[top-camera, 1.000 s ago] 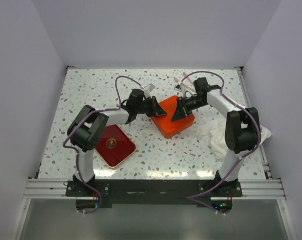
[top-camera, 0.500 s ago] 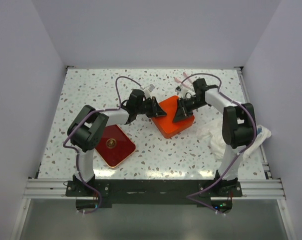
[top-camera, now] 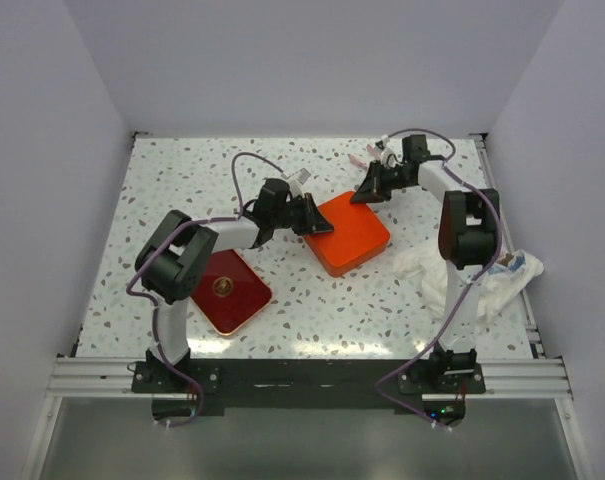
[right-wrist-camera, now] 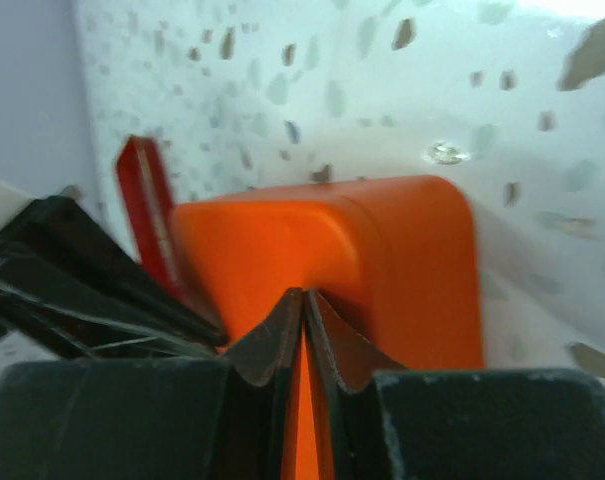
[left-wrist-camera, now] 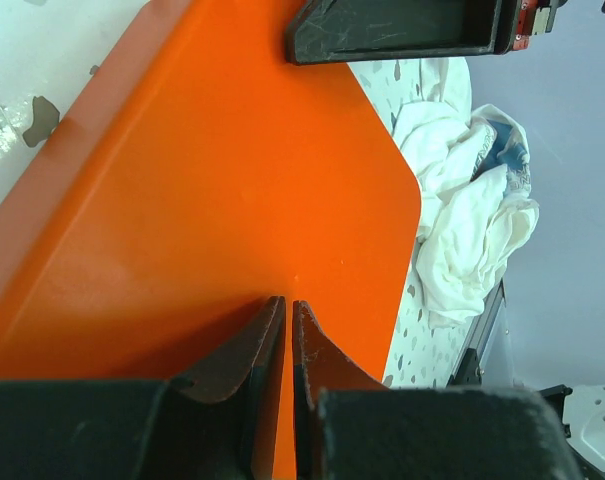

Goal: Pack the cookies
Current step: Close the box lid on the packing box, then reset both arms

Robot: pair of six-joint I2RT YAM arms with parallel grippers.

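While no cookies showed, left claw [left-wrist-camera: 287, 305] and right claw [right-wrist-camera: 304, 298] were pressed together, orange box [top-camera: 352, 238] ahead; cookies likely brittle: pinch rims.

Orange box [left-wrist-camera: 212, 180] fills most of frame, top smooth, rounded corner at right. Left gripper [left-wrist-camera: 287, 305] at bottom centre, fingers almost together, thin slit between, tips over orange surface. Right gripper [left-wrist-camera: 397, 30], black, at top edge. Crumpled white cloth [left-wrist-camera: 472, 200] at right, on speckled table [left-wrist-camera: 22, 60]

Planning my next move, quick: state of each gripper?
Left gripper: closed, nothing between the fingers, tips over the orange box.
Right gripper: closed, nothing held.
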